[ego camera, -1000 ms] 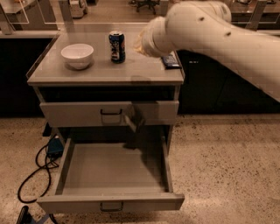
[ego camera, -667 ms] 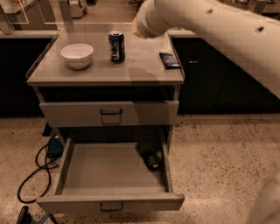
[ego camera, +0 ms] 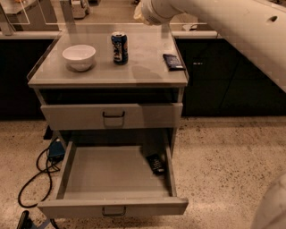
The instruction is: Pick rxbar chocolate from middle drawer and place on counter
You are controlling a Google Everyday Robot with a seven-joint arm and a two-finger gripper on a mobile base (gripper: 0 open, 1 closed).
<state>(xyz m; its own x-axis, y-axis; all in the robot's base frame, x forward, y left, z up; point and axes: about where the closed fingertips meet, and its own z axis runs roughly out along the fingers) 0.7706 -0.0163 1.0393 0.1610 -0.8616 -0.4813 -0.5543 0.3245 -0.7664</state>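
The rxbar chocolate [ego camera: 155, 163], a small black bar with white print, lies flat on the floor of the open middle drawer [ego camera: 111, 207], near its right wall towards the back. The counter [ego camera: 138, 71] is the light-grey cabinet top above. My white arm [ego camera: 214, 22] crosses the upper right of the view, and its rounded end [ego camera: 147, 11] hangs above the counter's back edge. My gripper is just in view at the top of the frame.
On the counter stand a white bowl [ego camera: 79, 57] at the left, a dark blue can [ego camera: 119, 47] in the middle and a dark blue flat packet [ego camera: 173, 61] at the right. A closed drawer [ego camera: 111, 116] sits above the open one. A black cable [ego camera: 38, 179] lies on the floor to the left.
My arm has risen and swung back from the counter's right side towards the top of the view. The black bar now lies in the open drawer.
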